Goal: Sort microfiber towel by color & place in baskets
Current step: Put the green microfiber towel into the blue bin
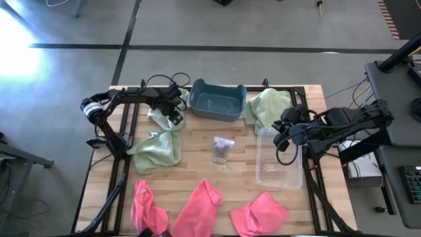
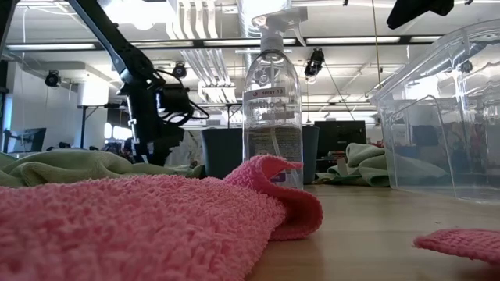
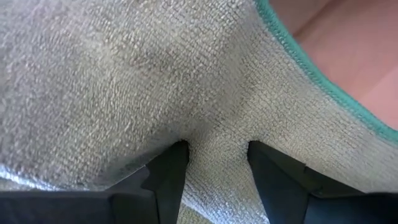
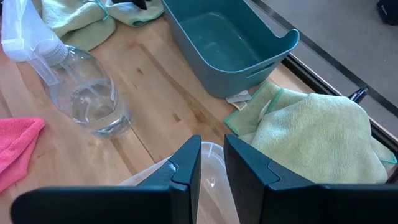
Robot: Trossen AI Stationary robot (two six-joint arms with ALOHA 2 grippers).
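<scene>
On the wooden table [image 1: 197, 164] we count six towels. Three pink ones lie along the near edge: one at the left [image 1: 147, 209], one in the middle [image 1: 200, 205], one at the right [image 1: 258, 212]. Of the green ones, one [image 1: 156, 150] lies spread at the left side, and another [image 1: 268, 107] sits bunched at the far right, between the blue tub [image 1: 217, 100] and the clear tub [image 1: 279, 160]. The third green towel [image 1: 160, 117] lies just left of the blue tub, under the left gripper [image 1: 172, 109].

We see the left gripper pressed down onto that third towel. In its wrist view the two fingers [image 3: 168, 171] stand apart with the green cloth [image 3: 155, 81] filling the space between and ahead of them; the jaws look spread, not pinched on the fabric. The towel's teal hem shows beside bare wood.

The right gripper [image 1: 287, 135] hovers over the far end of the clear tub. Its fingers [image 4: 186, 165] stand a narrow gap apart with nothing between them, the tub rim [image 4: 211, 155] right below.

A spray bottle [image 1: 222, 149] stands mid-table between the tubs. Both tubs hold no towels.
</scene>
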